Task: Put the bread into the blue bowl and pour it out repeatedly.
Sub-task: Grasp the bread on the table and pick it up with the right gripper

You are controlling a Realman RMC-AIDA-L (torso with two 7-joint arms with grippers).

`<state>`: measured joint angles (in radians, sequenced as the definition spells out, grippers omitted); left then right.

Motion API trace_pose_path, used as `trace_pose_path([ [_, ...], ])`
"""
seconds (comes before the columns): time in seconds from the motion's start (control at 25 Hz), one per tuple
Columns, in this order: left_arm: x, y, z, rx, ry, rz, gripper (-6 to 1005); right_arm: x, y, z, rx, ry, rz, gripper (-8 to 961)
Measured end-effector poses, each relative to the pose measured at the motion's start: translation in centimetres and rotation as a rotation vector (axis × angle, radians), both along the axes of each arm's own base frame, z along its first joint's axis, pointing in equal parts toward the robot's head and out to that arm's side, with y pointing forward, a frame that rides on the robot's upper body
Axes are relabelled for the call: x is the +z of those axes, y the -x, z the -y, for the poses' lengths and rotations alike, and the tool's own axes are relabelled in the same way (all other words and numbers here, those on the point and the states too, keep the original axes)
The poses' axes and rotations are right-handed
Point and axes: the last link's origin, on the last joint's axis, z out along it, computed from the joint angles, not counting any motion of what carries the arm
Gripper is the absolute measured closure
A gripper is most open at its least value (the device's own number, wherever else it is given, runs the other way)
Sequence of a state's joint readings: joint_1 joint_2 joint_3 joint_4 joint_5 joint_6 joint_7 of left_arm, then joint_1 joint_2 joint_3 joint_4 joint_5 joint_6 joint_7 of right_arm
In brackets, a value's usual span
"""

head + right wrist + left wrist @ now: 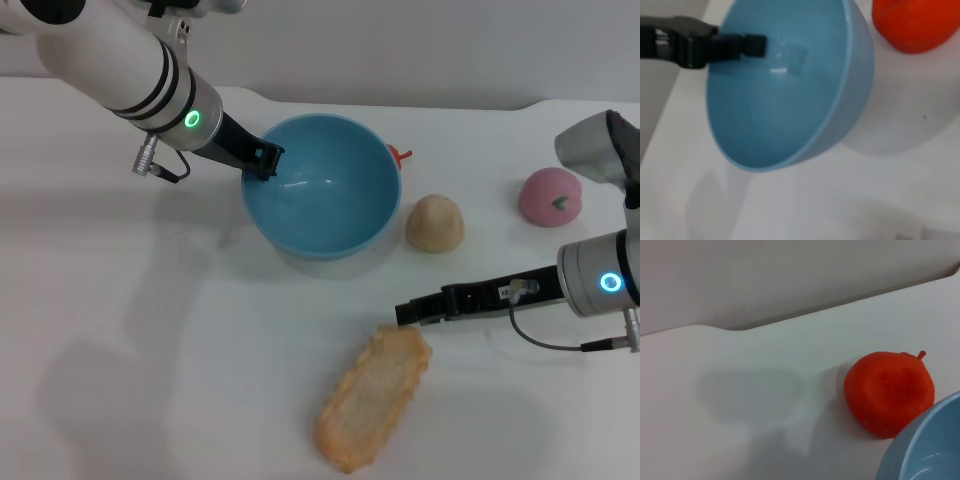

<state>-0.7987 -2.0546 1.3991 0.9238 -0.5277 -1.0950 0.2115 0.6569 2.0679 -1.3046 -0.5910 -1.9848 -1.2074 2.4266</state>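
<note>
Left hand (264, 157) clamped on near-left rim of round, smooth light-blue bowl (335, 205), tilted toward right. Right hand (408, 312) just beside far end of long tan scalloped bread loaf (372, 396) on white tabletop (150, 350); grip state unclear. Risks: bowl slipping from thin rim pinch; loaf skidding away when nudged.

Left arm reaches in from upper left, left gripper (263, 158) clamped on something. Right arm extends from the right, low, right gripper (408, 312) grip state unclear.
</note>
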Motion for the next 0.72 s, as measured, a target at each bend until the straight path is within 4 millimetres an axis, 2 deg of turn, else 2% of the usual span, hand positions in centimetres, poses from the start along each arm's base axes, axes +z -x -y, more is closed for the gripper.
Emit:
trace_pose_path([
  [0.28,0.1,0.0,-0.1,-0.001,-0.004,-0.001,998,0.0,-0.8,0.5,-0.063,0.087,0.13,523],
  [0.72,0.4,0.0,-0.4,-0.015,-0.017,-0.02,998,-1.2,0.3,0.0,-0.055,0.076,0.121,525],
])
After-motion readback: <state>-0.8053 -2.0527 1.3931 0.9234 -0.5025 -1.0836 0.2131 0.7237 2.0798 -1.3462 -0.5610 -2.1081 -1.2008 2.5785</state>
